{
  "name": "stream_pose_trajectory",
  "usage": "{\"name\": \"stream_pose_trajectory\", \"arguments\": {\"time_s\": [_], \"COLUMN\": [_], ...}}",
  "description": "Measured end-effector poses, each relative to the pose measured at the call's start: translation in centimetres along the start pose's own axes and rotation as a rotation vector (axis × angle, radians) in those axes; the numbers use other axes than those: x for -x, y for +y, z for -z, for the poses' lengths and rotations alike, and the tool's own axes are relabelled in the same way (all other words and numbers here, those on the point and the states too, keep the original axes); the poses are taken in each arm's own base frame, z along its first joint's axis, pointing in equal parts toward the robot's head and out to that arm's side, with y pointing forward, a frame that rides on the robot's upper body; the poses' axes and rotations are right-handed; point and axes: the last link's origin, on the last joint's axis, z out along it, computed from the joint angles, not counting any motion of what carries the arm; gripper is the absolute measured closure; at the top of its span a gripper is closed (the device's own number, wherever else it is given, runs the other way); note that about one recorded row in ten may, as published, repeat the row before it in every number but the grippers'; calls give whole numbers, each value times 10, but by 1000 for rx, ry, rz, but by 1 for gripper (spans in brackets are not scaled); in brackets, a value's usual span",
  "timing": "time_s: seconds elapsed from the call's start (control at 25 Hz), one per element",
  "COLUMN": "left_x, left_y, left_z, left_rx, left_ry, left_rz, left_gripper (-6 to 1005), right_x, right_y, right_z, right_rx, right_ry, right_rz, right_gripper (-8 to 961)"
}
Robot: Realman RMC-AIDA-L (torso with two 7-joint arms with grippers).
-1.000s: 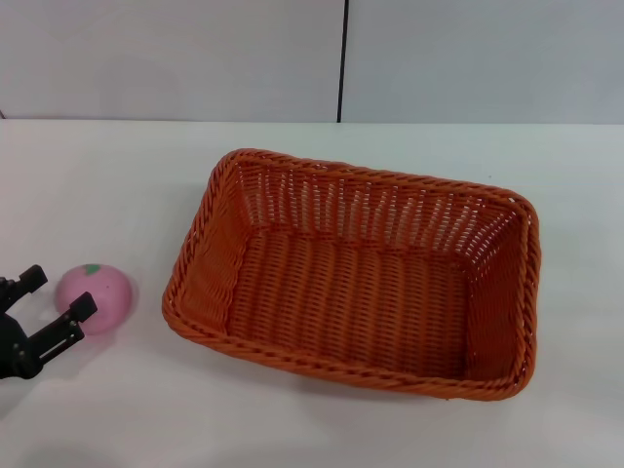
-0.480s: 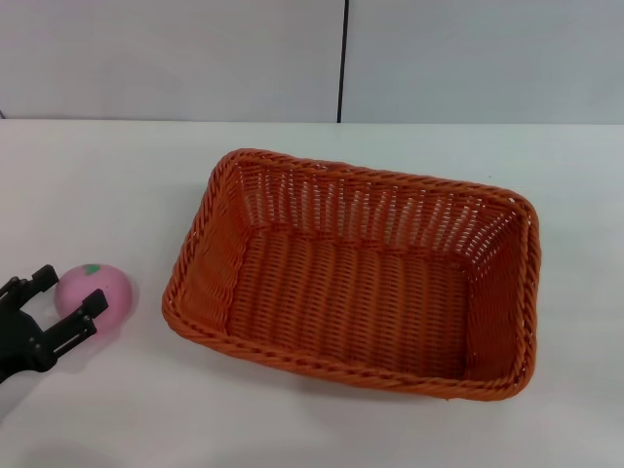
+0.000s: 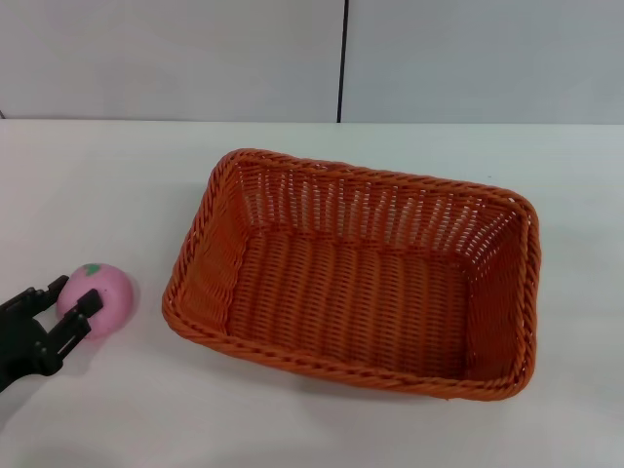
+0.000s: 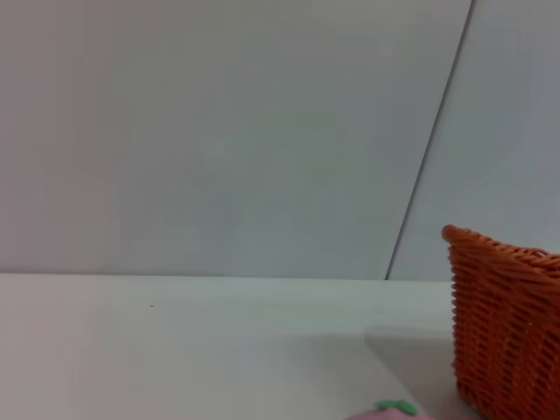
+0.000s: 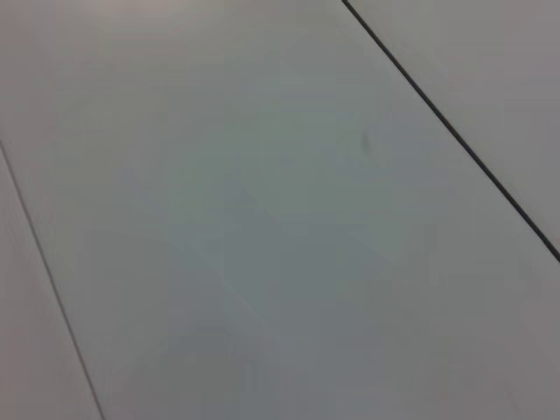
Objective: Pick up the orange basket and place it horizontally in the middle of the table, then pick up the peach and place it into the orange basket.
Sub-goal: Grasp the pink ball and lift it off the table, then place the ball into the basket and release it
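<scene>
The small pink ball-shaped peach (image 3: 96, 297) lies on the plain white table (image 3: 97, 185), just left of the burnt-orange woven basket (image 3: 356, 273). It could be nudged into rolling if one finger touches first. The left gripper (image 3: 60, 300) is held low, fingers apart, straddling the peach's near side. The right gripper is not seen.
</scene>
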Motion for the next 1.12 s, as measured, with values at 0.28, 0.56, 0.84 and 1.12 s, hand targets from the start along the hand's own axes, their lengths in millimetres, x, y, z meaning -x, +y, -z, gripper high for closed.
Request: {"name": "stream_pose_trajectory", "arguments": {"time_s": [0.28, 0.56, 0.84, 1.12], "left_x": [-1, -4, -34, -67], "left_y": [3, 5, 3, 19], "left_z": [-1, -1, -3, -21], "left_rx": [15, 30, 15, 168], "left_ry": [12, 38, 249, 435], "left_rz": [11, 19, 126, 172], "left_gripper": [659, 730, 757, 834], "right_x": [-1, -2, -2, -2], "right_y": [-3, -5, -6, -7], "right_z": [2, 2, 2, 1], "right_rx": [-26, -40, -44, -50], "right_ry": [9, 11, 7, 9], "right_rz": [0, -5, -7, -10], "right_gripper": [364, 364, 364, 364]}}
